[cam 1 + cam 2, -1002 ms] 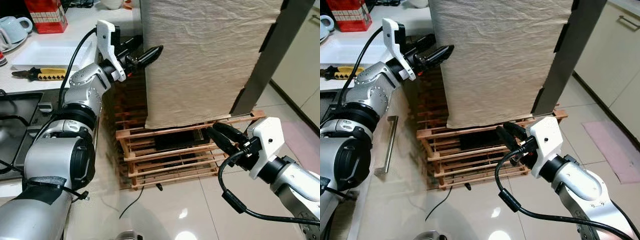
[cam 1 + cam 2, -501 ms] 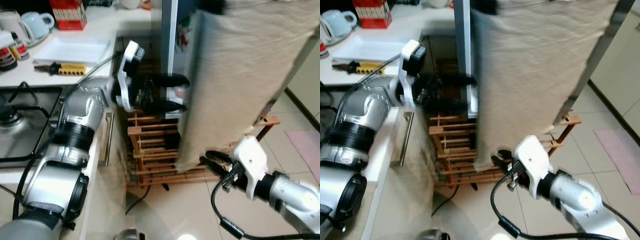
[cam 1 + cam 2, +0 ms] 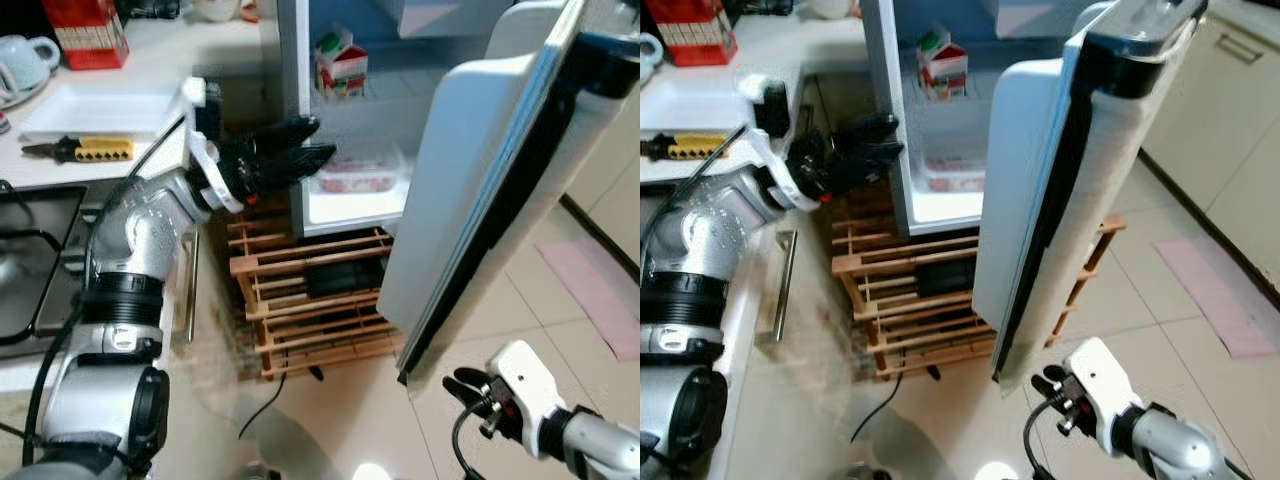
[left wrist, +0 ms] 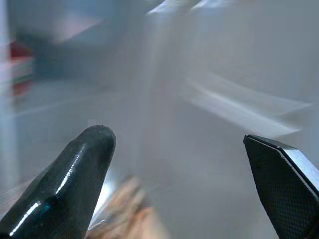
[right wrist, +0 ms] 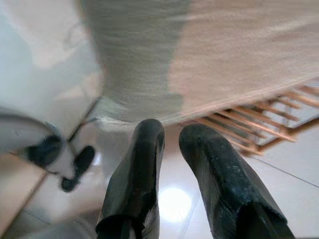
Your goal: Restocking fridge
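Now the tall white fridge door [image 3: 470,190] stands wide open; my left gripper [image 3: 300,150] hovers spread and empty at the cabinet edge, my right gripper [image 3: 465,385] hangs low, nearly closed, empty. Door looks heavy and stiff; best pushed at its outer edge

the white surface [image 3: 160,45] carried a white tray [image 3: 100,108], yellow-handled pliers [image 3: 78,150], a red box [image 3: 86,30] and a pale blue cup [image 3: 25,60]. on the fridge shelf [image 3: 390,85] stood a carton [image 3: 340,68]. a wooden rack [image 3: 310,310] sat on the tiled floor [image 3: 560,330].
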{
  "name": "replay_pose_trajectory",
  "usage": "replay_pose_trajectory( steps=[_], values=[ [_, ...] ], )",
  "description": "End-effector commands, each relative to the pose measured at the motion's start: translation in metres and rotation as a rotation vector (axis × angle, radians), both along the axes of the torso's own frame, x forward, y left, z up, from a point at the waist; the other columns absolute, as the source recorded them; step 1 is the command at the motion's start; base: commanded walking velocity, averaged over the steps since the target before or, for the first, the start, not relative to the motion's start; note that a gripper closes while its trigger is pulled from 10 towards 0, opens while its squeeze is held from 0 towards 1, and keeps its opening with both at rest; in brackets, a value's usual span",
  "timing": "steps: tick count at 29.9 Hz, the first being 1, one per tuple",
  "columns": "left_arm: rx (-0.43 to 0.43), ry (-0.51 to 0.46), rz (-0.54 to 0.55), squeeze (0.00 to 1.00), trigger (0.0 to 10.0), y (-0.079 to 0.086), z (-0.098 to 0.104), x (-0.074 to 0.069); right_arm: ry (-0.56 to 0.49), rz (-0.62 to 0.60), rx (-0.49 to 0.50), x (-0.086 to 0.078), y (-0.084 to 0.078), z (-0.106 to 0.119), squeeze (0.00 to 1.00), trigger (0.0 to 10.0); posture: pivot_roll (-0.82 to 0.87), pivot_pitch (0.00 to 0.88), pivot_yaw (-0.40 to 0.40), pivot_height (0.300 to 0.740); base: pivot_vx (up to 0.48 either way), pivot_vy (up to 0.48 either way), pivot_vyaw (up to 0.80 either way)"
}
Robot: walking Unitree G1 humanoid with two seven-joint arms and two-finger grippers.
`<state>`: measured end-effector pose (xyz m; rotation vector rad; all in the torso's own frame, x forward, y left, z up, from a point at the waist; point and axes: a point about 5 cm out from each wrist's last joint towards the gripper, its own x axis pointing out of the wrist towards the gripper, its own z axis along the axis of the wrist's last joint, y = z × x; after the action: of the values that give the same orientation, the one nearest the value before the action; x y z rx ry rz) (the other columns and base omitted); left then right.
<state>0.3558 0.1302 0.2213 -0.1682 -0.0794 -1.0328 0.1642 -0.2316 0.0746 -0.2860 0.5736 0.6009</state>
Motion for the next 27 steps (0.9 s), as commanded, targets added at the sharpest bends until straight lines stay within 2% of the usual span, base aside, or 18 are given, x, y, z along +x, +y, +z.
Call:
replay_pose_trajectory(
  steps=[1,3,6,11,12,14,17,23,27],
  values=[
    [0.084,-0.032,0.068,0.0,10.0,-0.01,-0.001,0.002,-0.028,-0.027,-0.014,0.001,-0.011,0.004,0.0,10.0,-0.08,0.017,0.016,0.74,0.0,0.0,0.0],
    [0.194,-0.041,0.235,0.0,10.0,-0.023,-0.013,0.004,-0.086,-0.09,-0.046,0.005,-0.023,0.002,0.0,10.0,-0.09,0.016,0.021,0.74,0.0,0.0,0.0],
    [0.23,-0.053,0.323,0.0,10.0,-0.028,-0.018,0.002,-0.167,-0.156,-0.044,0.016,-0.022,0.008,0.0,10.0,-0.09,0.018,0.02,0.74,0.0,0.0,0.0],
    [0.223,-0.103,0.433,0.0,10.0,-0.034,-0.019,-0.01,-0.306,-0.272,-0.012,0.034,-0.006,0.029,0.0,10.0,-0.08,0.024,0.016,0.74,0.0,0.0,0.0],
    [0.223,-0.103,0.433,0.0,10.0,-0.034,-0.019,-0.01,-0.306,-0.272,-0.012,0.034,-0.006,0.029,0.0,10.0,-0.08,0.024,0.016,0.74,0.0,0.0,0.0],
    [0.203,-0.121,0.492,0.0,10.0,-0.033,-0.022,-0.018,-0.375,-0.362,0.003,0.042,-0.003,0.038,0.0,10.0,-0.07,0.029,0.014,0.74,0.0,0.0,0.0],
    [0.204,-0.081,0.574,0.0,10.0,-0.025,-0.035,-0.029,-0.486,-0.474,0.06,0.055,0.002,0.055,0.0,10.0,-0.07,0.034,0.008,0.74,0.0,0.0,0.0],
    [0.205,-0.046,0.654,0.0,10.0,-0.013,-0.044,-0.043,-0.602,-0.557,0.139,0.071,0.014,0.081,0.0,10.0,-0.05,0.04,-0.005,0.74,0.0,0.0,0.0],
    [0.209,-0.062,0.653,0.0,10.0,-0.018,-0.043,-0.047,-0.625,-0.579,0.161,0.074,0.016,0.087,0.0,10.0,-0.04,0.043,-0.011,0.74,0.0,0.0,0.0]
  ],
)
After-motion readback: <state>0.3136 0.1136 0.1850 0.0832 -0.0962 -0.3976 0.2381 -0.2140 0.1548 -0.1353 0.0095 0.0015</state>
